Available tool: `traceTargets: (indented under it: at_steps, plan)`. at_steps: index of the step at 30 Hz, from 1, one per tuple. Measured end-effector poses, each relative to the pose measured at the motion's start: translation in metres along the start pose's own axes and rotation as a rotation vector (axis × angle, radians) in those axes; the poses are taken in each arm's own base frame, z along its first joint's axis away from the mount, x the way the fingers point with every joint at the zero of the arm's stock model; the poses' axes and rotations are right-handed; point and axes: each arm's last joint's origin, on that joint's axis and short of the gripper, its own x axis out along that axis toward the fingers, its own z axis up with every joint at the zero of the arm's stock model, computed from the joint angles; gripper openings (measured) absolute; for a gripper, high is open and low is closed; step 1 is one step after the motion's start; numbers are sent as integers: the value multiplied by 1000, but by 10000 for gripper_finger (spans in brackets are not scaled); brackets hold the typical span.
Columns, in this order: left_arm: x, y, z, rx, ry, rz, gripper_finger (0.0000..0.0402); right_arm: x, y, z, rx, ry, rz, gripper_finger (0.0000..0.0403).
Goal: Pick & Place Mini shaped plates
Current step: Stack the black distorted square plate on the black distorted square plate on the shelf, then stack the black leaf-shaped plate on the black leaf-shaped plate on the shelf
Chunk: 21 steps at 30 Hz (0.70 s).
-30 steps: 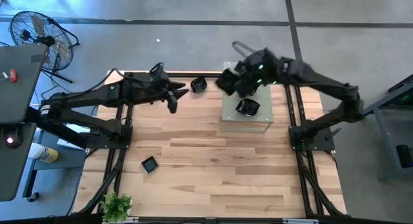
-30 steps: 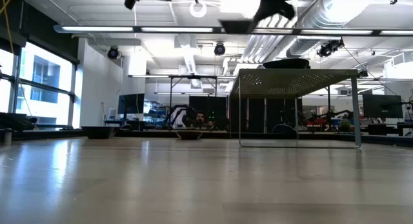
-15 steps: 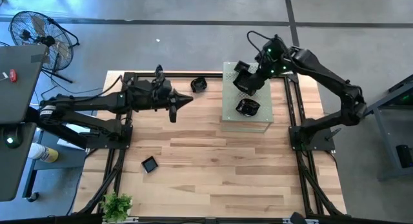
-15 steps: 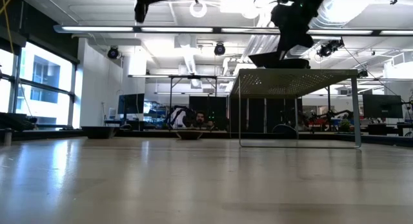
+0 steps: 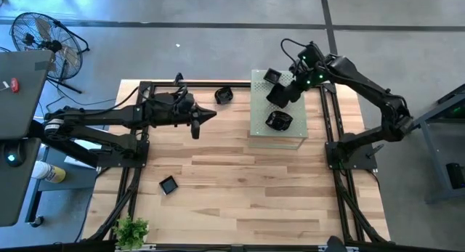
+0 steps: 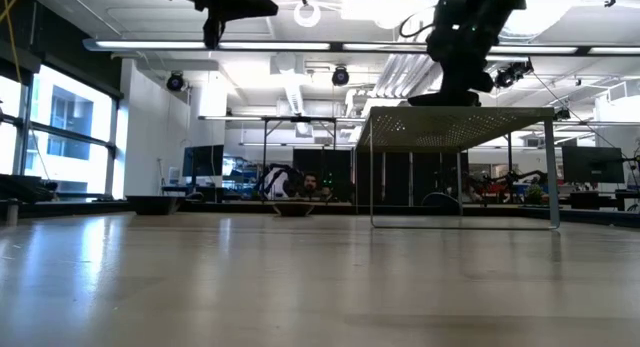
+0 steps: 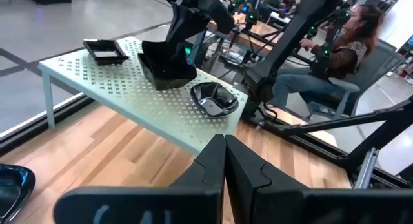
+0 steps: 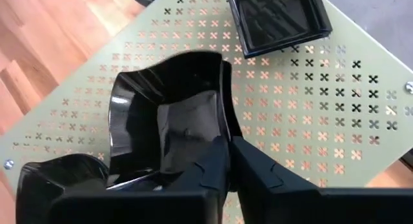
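Glossy black plates sit on a matt perforated metal board above smooth wood table.

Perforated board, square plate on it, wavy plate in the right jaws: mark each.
perforated board (image 8: 335, 114), right wrist view, bare top surface.
square plate (image 8: 277, 17), right wrist view, its inner floor.
wavy plate (image 8: 174, 121), right wrist view, its glossy inside.

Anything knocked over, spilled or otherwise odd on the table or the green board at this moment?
Nothing stands out. The right gripper holds a wavy-edged plate over the perforated board, where a square plate and a rounder one sit flat. Two more plates rest on the table. The left gripper waits, shut.
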Motion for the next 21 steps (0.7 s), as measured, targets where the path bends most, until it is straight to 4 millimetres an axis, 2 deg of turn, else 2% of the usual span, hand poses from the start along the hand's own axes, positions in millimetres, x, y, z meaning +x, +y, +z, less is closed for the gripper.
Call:
traceTargets:
  at_steps: [5, 8, 11, 14, 19, 21]
  plan:
    - [0, 11, -1, -96, 28, 72, 1, -6, 2, 4, 4, -16, 0, 68]
    - [0, 26, -1, -139, 57, 138, 0, -16, 4, 9, 6, -38, -2, 95]
    - [1, 44, 0, -163, 79, 195, 0, -30, 10, 14, 11, -47, 2, 105]
    - [4, 64, -2, -197, 132, 239, 0, -42, 24, 15, -14, -54, 16, 87]
    - [11, 93, -11, -250, 242, 328, 0, -54, 60, 6, -70, -123, 61, 14]
    - [14, 104, -15, -273, 270, 365, 0, -55, 75, 2, -79, -148, 63, 7]
